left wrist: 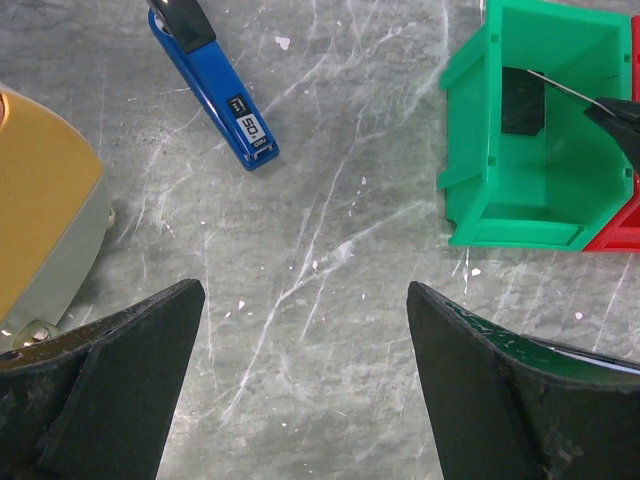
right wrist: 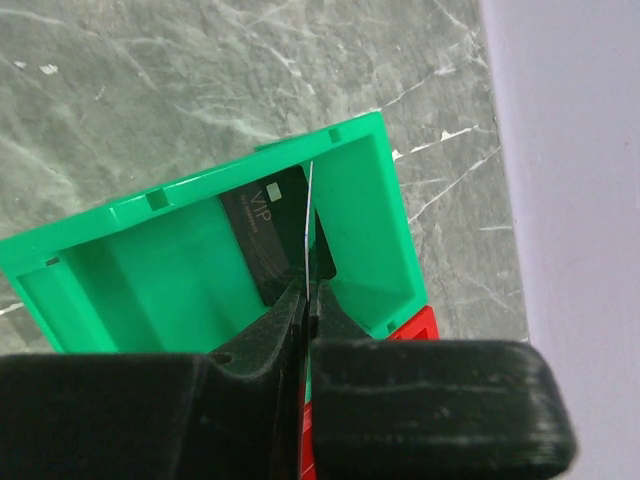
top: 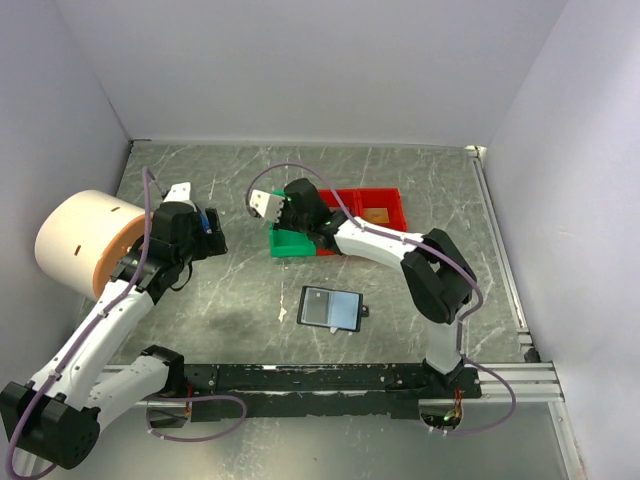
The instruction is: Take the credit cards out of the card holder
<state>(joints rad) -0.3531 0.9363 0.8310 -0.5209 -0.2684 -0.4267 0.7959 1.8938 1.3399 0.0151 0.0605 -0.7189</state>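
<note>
The right tool [right wrist: 305,300] is pressed together on the near end of a card [right wrist: 309,215], held edge-on over the green bin [right wrist: 375,230], where a black card [right wrist: 268,228] lies inside. The left tool [left wrist: 305,340] hangs spread and empty over the tabletop [left wrist: 330,200]. The holder [top: 330,308] lies open mid-tabletop, well apart from both; cards look light, stiff and slick, so pinch a short edge squarely across both faces, not a corner.
</note>
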